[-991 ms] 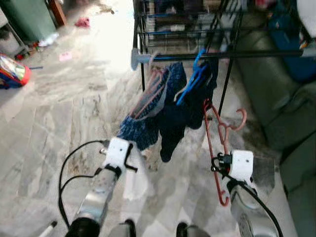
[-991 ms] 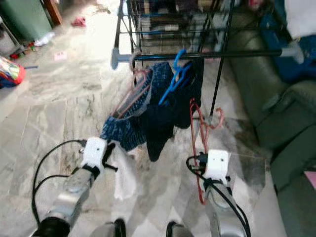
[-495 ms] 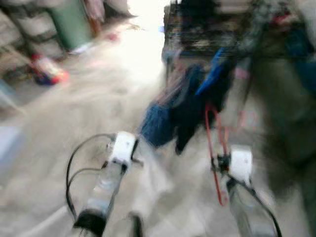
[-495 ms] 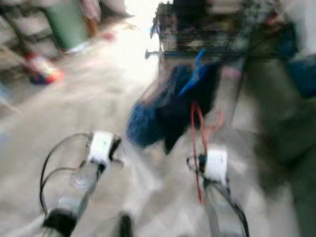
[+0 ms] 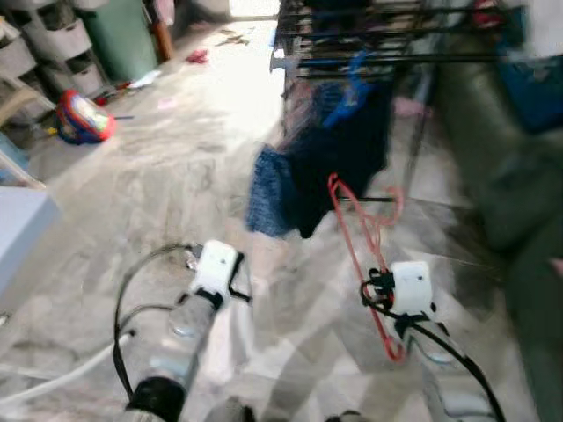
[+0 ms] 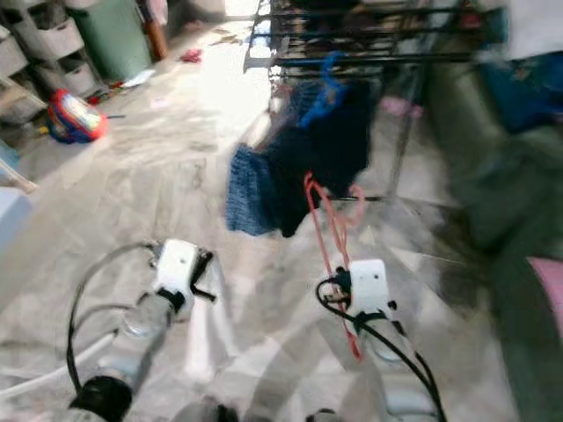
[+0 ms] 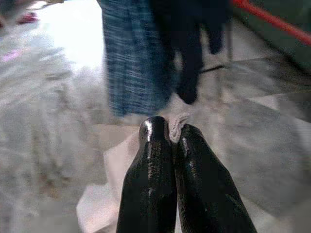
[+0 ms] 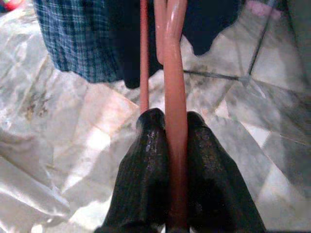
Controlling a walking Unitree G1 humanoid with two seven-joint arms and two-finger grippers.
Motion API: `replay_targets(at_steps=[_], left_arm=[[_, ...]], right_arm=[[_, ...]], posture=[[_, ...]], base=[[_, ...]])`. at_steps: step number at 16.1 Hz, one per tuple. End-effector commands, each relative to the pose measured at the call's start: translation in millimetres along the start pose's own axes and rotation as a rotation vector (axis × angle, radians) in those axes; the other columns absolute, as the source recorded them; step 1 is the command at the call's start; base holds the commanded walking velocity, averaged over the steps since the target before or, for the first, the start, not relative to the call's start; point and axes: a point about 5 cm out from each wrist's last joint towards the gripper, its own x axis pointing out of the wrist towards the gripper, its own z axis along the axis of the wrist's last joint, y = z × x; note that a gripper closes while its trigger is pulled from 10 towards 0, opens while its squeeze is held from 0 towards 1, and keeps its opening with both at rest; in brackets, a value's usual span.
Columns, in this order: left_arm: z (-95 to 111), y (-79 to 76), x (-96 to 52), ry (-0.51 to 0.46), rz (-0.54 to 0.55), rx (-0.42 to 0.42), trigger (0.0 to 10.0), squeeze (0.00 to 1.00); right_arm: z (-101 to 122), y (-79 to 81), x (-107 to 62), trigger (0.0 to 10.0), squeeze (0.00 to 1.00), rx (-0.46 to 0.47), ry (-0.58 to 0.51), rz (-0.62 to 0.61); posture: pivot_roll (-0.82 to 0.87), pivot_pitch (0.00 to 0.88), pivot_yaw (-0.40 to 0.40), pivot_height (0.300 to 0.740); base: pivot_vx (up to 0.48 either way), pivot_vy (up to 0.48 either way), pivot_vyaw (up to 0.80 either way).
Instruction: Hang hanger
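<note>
My right gripper (image 8: 170, 122) is shut on a shoulder arm of a red plastic hanger (image 5: 352, 236), which stands upright with its hook toward the rack. The black drying rack rail (image 5: 396, 60) is ahead and above, carrying a blue hanger (image 5: 354, 81), dark garments (image 5: 347, 149) and a blue plaid cloth (image 5: 268, 189). The red hanger is below the rail and apart from it. My left gripper (image 7: 168, 132) is shut on a white cloth (image 5: 224, 338) that droops toward the marble floor.
A green sofa (image 5: 519, 176) runs along the right. At the far left stand a green bin (image 5: 123, 35), white drawers (image 5: 53, 44) and a red and blue toy (image 5: 84, 119). A pale box corner (image 5: 18, 233) juts in at the left.
The whole picture has shifted and blurred, so the camera moved; more of the room's left side shows now. Both grippers keep their holds on the hanger and the cloth.
</note>
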Motion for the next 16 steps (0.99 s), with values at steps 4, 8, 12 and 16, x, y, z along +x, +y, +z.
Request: replay_targets(at_steps=[4, 8, 12, 16], left_arm=[[4, 10.1, -0.5, -0.008, 0.033, 0.006, 10.0, 0.00], [15, 7.4, 7.8, -0.031, -0.009, -0.028, 10.0, 0.00], [17, 9.4, 12.6, -0.037, -0.003, -0.122, 10.0, 0.00], [19, -3.4, 14.2, -0.055, -0.095, -0.107, 10.0, 0.00]], right_arm=[[9, 16.0, -4.5, 10.0, 0.00, -0.125, -0.018, 0.084], [13, 11.5, -3.3, 10.0, 0.00, -0.018, -0.055, -0.058], [12, 3.9, -8.1, 10.0, 0.00, 0.100, -0.066, -0.228], [14, 0.2, -8.1, 10.0, 0.00, 0.067, -0.069, -0.225]], posture=[[0.03, 0.208, 0.037, 0.740], [-0.01, 0.197, 0.030, 0.740], [-0.04, 0.218, 0.031, 0.740], [-0.06, 0.224, 0.035, 0.740]], base=[[-0.319, 0.000, 0.00], [0.000, 0.000, 0.00], [0.000, 0.000, 0.00], [0.000, 0.215, -0.73]])
